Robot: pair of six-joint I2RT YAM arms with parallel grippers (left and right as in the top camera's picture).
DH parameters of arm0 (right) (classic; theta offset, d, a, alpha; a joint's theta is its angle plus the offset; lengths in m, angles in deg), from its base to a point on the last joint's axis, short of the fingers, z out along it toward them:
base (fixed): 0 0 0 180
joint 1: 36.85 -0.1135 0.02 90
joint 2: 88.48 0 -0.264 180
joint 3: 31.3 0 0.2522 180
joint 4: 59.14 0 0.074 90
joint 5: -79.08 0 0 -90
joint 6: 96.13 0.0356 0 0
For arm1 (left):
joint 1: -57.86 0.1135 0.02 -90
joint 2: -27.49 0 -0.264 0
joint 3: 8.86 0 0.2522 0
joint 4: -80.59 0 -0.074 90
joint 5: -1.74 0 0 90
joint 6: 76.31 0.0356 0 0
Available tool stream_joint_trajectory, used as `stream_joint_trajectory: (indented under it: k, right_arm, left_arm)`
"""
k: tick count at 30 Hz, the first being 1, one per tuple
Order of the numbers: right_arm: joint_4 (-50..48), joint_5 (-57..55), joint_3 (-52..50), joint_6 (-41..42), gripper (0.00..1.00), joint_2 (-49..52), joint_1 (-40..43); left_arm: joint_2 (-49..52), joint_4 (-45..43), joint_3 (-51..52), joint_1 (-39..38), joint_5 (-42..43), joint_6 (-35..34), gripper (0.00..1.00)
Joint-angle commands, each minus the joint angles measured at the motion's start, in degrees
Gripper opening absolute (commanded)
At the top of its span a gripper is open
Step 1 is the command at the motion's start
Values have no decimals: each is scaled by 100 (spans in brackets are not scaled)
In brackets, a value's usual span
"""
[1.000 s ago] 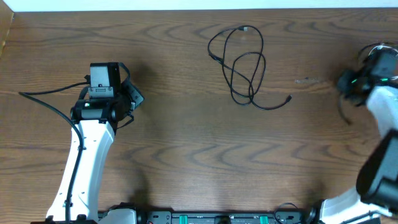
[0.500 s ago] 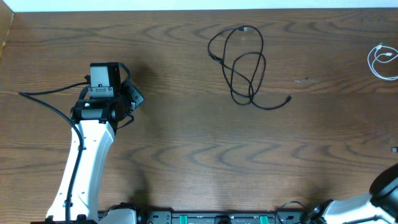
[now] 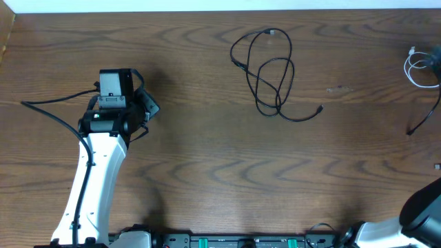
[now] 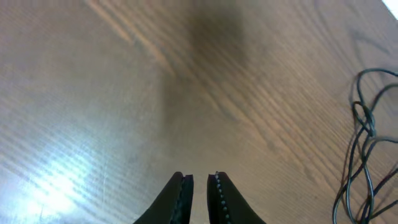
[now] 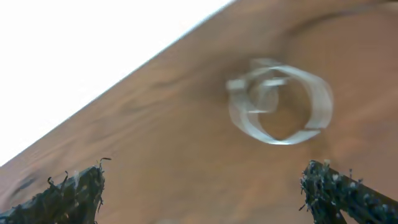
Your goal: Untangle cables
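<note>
- The right gripper [image 5: 205, 186] is seen wide open and empty in its wrist view, its two fingertips set far apart at the bottom corners of the picture. A second ago it was closed.
- The white cable [image 5: 320, 99] is pictured just ahead of those open jaws as a small blurred coil lying on the surface [image 3: 207, 158].
- The right arm [image 3: 422, 207] is withdrawn to the lower right corner of the overhead view. A second ago it stood over the right edge, where the white cable now rests.
- A thin black strand [image 3: 424, 116] is newly seen slanting in from the right edge below the white coil. This is judged to be a task cable, not arm wiring.
- The left gripper [image 4: 199, 186] is held narrow, almost closed, with nothing between its jaws. The left arm [image 3: 89, 179] is unmoved over bare wood.
- The black cable [image 3: 278, 102] is left unchanged at the top centre, well apart from both grippers, with its loops crossing one another.
- The release is judged to mean that another black cable is now separated and set aside. The crossed black loops are judged to be the work that remains.
</note>
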Motion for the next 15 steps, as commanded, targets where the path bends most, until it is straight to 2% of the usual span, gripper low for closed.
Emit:
stream_joint_trajectory:
  k: [1,4,6,10,11,15]
  right_arm:
    - [212,765,98,-76,99,-50,-651]
    - [437,758,98,-310,99,-50,-1222]
    - [647,627,98,-330,99,-50,-1458]
    - [920,610,94,-330,99,-50,-1578]
    - [1049,612,94,-330,99,-50,-1576]
    - [1486,612,92,-332,99,-50,-1576]
  left_arm:
    - [9,-369,33,-260,341,658,25]
    - [177,-817,-7,-651,398,704,30]
    - [599,-872,-393,-1010,398,892,30]
    - [1694,-76,-1814,-1482,398,1272,31]
    - [2188,273,-2514,-1661,398,1403,31]
    - [3062,529,-3700,-2061,396,1425,34]
